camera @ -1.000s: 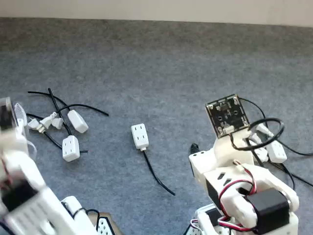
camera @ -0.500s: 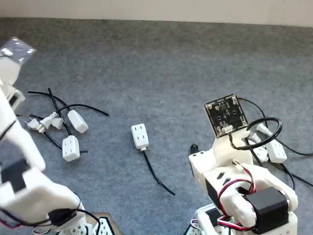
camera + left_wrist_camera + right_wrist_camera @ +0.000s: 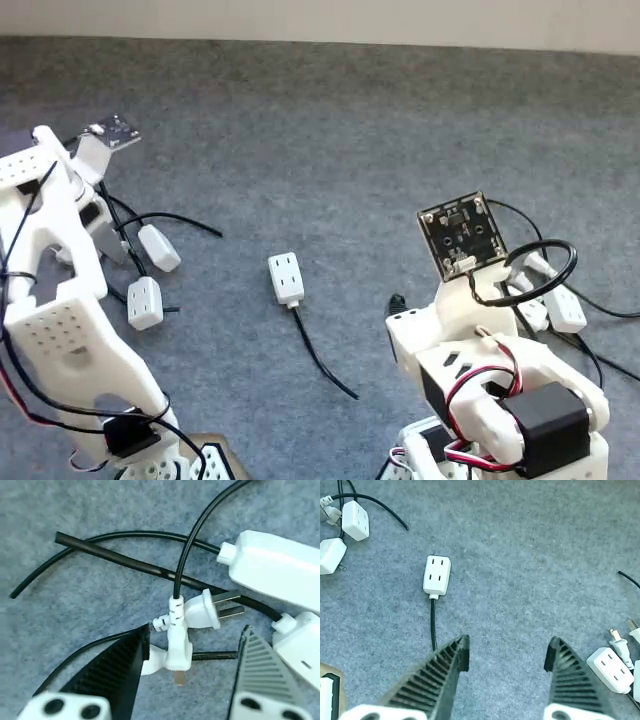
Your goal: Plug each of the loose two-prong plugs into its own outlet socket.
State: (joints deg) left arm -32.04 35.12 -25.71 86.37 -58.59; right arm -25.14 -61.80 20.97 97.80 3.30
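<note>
Three white two-prong plugs lie tangled in black cords on the grey carpet: one plug [image 3: 204, 612] on its side, a second plug [image 3: 177, 650] crossing it and a third close by. My left gripper [image 3: 196, 631] hangs open just above them, its fingers to either side of the second plug. Two white sockets [image 3: 280, 570] [image 3: 301, 645] lie close by. In the high view the left arm [image 3: 60, 230] covers this cluster at the left. A lone white socket [image 3: 286, 277] [image 3: 437, 575] with a black cord lies mid-carpet. My right gripper [image 3: 509, 642] is open above bare carpet near it.
The same two sockets [image 3: 145, 302] [image 3: 158, 247] lie beside the left cluster. At the right, another socket [image 3: 610, 667] [image 3: 566, 310] and a loose plug [image 3: 618, 641] lie among cords behind the right arm [image 3: 480, 380]. Open carpet stretches toward the back.
The left arm has swung in from the left edge and come down over the left plug cluster. The right arm and the sockets have stayed put.
</note>
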